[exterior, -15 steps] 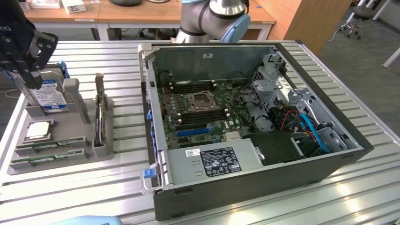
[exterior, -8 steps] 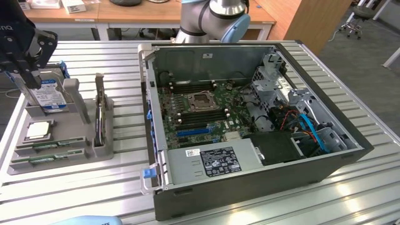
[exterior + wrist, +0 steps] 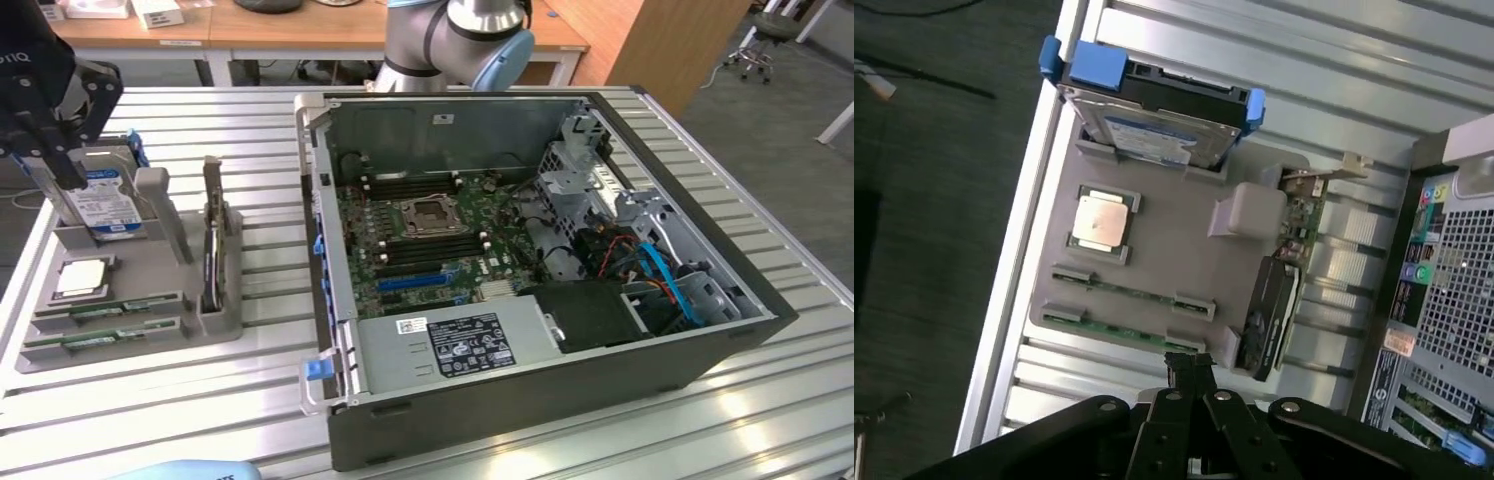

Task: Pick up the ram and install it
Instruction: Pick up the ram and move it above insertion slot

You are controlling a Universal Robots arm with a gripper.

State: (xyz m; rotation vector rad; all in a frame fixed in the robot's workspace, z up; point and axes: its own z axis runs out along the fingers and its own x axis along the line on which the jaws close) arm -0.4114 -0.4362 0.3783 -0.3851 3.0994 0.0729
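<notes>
Two ram sticks, thin and green, lie side by side in slots at the near end of the grey holder tray (image 3: pixel 171 262): one ram stick (image 3: pixel 107 310) (image 3: pixel 1134 293) and a second ram stick (image 3: pixel 100 337) (image 3: pixel 1119 328). My black gripper (image 3: pixel 51 175) (image 3: pixel 1189 368) hangs above the tray at the exterior view's far left, near the upright hard drive (image 3: pixel 107 205) (image 3: pixel 1154 130). Its fingers are shut with nothing between them. In the wrist view the fingertips appear close to the outer ram stick, but hang well above the tray. The open computer case (image 3: pixel 534 250) shows the motherboard's memory slots (image 3: pixel 416 250).
The tray also holds a square silver processor (image 3: pixel 83 277) (image 3: pixel 1101 222) and an upright graphics card (image 3: pixel 214 230) (image 3: pixel 1269 310). The case's wall (image 3: pixel 320 200) stands close on the exterior view's right of the tray. The slatted metal table (image 3: pixel 747 180) extends all around.
</notes>
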